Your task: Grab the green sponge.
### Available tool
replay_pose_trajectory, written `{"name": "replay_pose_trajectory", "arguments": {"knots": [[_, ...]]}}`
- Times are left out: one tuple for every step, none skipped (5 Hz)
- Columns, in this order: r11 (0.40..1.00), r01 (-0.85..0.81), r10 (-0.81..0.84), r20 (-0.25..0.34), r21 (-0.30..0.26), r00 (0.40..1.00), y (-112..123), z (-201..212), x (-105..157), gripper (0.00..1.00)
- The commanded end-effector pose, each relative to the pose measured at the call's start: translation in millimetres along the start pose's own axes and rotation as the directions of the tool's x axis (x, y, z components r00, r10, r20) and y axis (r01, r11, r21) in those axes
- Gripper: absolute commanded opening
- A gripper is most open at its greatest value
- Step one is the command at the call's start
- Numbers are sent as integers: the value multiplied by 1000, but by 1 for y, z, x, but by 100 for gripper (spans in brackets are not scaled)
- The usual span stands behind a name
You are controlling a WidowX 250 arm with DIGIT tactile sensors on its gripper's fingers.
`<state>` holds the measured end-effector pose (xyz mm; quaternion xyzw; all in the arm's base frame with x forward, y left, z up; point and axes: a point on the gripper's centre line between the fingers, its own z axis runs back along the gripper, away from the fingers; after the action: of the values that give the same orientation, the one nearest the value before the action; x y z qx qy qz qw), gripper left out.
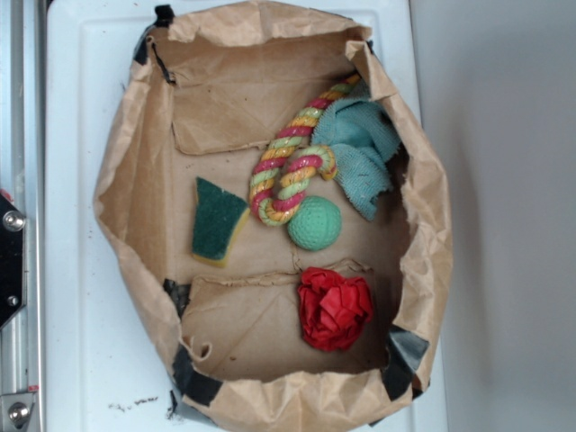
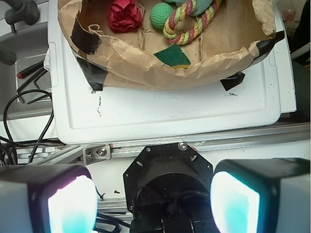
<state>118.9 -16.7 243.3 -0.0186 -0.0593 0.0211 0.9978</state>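
Note:
The green sponge [image 1: 216,220] is a dark-green wedge on a yellow foam layer. It lies flat on the floor of the brown paper bag [image 1: 126,171], left of the middle. In the wrist view the green sponge [image 2: 173,56] shows just behind the bag's near wall. My gripper [image 2: 154,201] is open and empty. Its two fingers [image 2: 73,204] stand wide apart at the bottom of the wrist view, over the robot's black base, well short of the bag. The gripper does not show in the exterior view.
In the bag also lie a light-green dimpled ball [image 1: 314,223], a coloured rope toy [image 1: 292,166], a teal rag [image 1: 364,148] and a red cloth ball [image 1: 335,308]. The bag stands on a white tray [image 2: 170,111]. Cables and tools [image 2: 26,87] lie to the left.

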Motion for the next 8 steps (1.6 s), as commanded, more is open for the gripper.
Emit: {"name": "replay_pose_trajectory", "arguments": {"knots": [[1000,0,0,0,0,1000,0,0,0,100],[994,-113,113,-4,-4,994,-1,-2,35,100],[982,-191,191,38,-18,981,6,-16,62,100],[961,-275,271,103,22,957,28,-41,87,100],[864,-504,499,154,-10,853,50,-56,106,100],[712,-701,690,144,37,709,54,-63,119,100],[712,-701,690,144,37,709,54,-63,119,100],[712,-701,690,144,37,709,54,-63,119,100]]}}
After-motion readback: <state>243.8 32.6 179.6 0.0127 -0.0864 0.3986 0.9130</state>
